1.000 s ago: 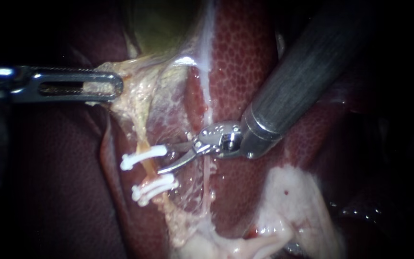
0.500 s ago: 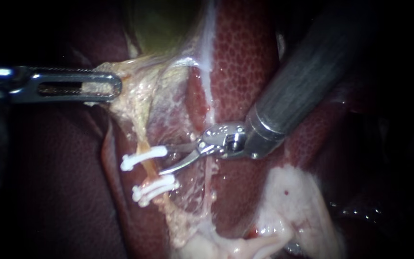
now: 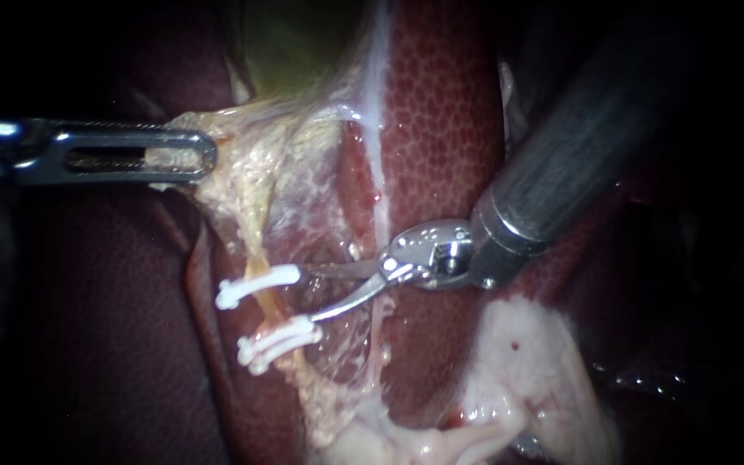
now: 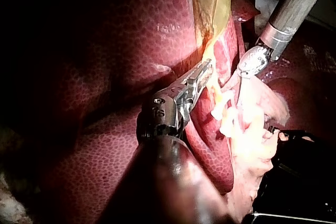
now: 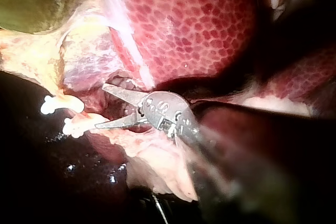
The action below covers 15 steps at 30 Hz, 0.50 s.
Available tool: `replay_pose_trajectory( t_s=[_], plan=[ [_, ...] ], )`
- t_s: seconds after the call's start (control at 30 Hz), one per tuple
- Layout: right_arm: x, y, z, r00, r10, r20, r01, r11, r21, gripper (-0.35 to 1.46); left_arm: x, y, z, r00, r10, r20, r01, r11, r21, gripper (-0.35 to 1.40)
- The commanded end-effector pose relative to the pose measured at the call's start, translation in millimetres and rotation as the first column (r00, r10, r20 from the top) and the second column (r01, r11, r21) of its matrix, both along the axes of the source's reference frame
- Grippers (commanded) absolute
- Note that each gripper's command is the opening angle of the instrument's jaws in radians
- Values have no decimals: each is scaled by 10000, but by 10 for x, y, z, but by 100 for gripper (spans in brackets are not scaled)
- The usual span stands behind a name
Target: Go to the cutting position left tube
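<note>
Backed the dark-shafted, steel-bladed right instrument (image 3: 312, 293) off toward 3 o'clock over the last second. Left its jaws wide apart, gripping nothing, tips at 3 o'clock of the thin orange-tan left tube (image 3: 263, 299), lower tip apparently touching the paired white plastic clips (image 3: 277, 338). Found that tube between the single white clip (image 3: 258, 285) at 12 and the pair at 6. Kept the slotted silver left instrument (image 3: 204, 156) clamped on pale yellow tissue (image 3: 243, 164) at 7 o'clock of the olive gallbladder (image 3: 290, 43).

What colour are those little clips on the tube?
White clips, clearest in the endoscope view.
</note>
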State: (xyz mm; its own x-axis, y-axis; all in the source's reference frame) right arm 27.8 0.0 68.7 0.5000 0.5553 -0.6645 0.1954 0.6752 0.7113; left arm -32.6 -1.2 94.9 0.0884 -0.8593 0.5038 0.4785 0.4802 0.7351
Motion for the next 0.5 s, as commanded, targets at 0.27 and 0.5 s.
replay_pose_trajectory(
  t_s=[0.27, 0.5],
  plan=[
    [6, -2, -4, 10000, 4, -12, -4, 10000, 2, 76, 0, 0, 0, 10000, 0, -2, 0, 10000, 3, -35],
    [13, -5, -5, 9999, 65, -77, -65, 10000, 10, 83, 0, 0, 0, 10000, -1, -2, 1, 10000, 3, -35]
  ],
)
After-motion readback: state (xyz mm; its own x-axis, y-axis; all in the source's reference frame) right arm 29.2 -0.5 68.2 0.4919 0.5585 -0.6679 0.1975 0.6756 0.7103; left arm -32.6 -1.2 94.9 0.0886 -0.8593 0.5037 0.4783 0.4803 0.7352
